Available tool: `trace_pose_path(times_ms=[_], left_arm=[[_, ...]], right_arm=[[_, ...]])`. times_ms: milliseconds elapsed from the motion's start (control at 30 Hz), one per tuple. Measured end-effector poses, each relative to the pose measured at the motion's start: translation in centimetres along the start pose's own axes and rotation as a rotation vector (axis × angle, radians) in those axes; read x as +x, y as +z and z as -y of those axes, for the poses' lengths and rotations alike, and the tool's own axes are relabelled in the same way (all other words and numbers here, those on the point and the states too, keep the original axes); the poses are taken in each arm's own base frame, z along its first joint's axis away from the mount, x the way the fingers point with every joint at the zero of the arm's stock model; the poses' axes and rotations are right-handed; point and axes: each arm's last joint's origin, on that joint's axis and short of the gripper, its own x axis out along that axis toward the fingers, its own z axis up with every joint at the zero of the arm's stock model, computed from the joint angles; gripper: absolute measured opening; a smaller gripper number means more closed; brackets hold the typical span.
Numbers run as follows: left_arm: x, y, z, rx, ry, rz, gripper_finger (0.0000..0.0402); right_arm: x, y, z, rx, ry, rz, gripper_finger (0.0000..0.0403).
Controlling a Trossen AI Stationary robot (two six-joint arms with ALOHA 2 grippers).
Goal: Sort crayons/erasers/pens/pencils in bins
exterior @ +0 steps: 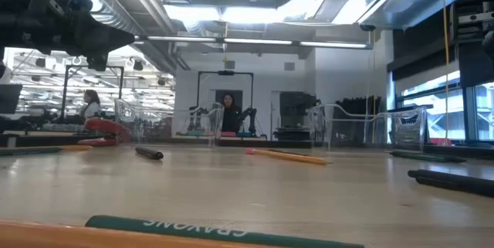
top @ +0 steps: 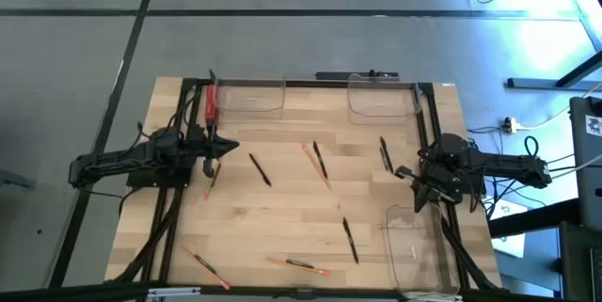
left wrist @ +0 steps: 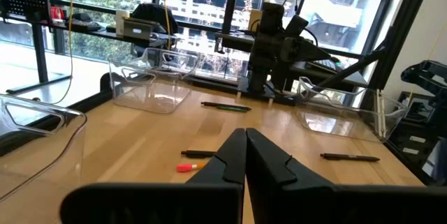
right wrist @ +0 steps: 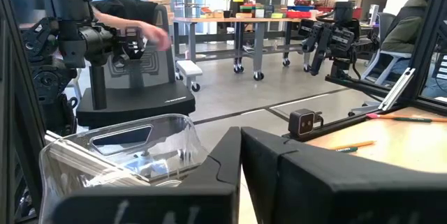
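Both grippers are shut and hold nothing. My left gripper [top: 229,147] [left wrist: 244,155] hovers at the table's left side. An orange pencil [top: 209,180] lies flat just near of it, its pink end [left wrist: 186,167] beside a black pen [left wrist: 198,154]. My right gripper [top: 403,172] [right wrist: 241,151] waits at the right side, beside another pen [top: 384,154]. More pens [top: 260,170] [top: 321,160] [top: 350,241] and pencils [top: 315,166] [top: 296,265] [top: 202,264] lie flat on the wood. Two clear bins [top: 250,96] [top: 381,96] stand at the far edge and one [top: 414,246] at the near right corner.
A flat red bar [top: 211,103] lies by the far left bin. A green crayon [exterior: 216,229] lies close to the low camera. Black frame rails [top: 183,198] run along the table's left and right sides. People show in the room beyond the table.
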Motion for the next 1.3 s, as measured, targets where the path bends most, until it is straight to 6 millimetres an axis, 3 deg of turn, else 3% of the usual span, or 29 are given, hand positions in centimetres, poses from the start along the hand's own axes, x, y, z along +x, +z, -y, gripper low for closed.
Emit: trace_pose_path(times_ms=[633, 867, 967, 1100, 1300], left_arm=[[0.0, 0.0, 0.0, 0.0, 0.0, 0.0, 0.0], [0.0, 0.0, 0.0, 0.002, 0.0, 0.0, 0.0], [0.0, 0.1, -0.1, 0.128, 0.02, 0.009, 0.0], [-0.3, 2.3, 0.2, 0.204, 0.078, 0.162, 0.0], [-2.0, 8.5, 1.5, 0.27, 0.072, 0.225, 0.0]], right_arm=[[-0.1, 0.1, 0.6, -0.069, -0.194, 0.0, 0.0016], [-0.1, 0.3, 0.6, -0.002, -0.215, 0.021, 0.0016], [-0.1, 0.4, 0.7, 0.064, -0.254, 0.038, 0.0016], [-0.2, 0.5, 1.0, 0.079, -0.363, 0.051, 0.0016], [-0.3, 0.5, 1.2, 0.079, -0.423, 0.056, 0.0016]])
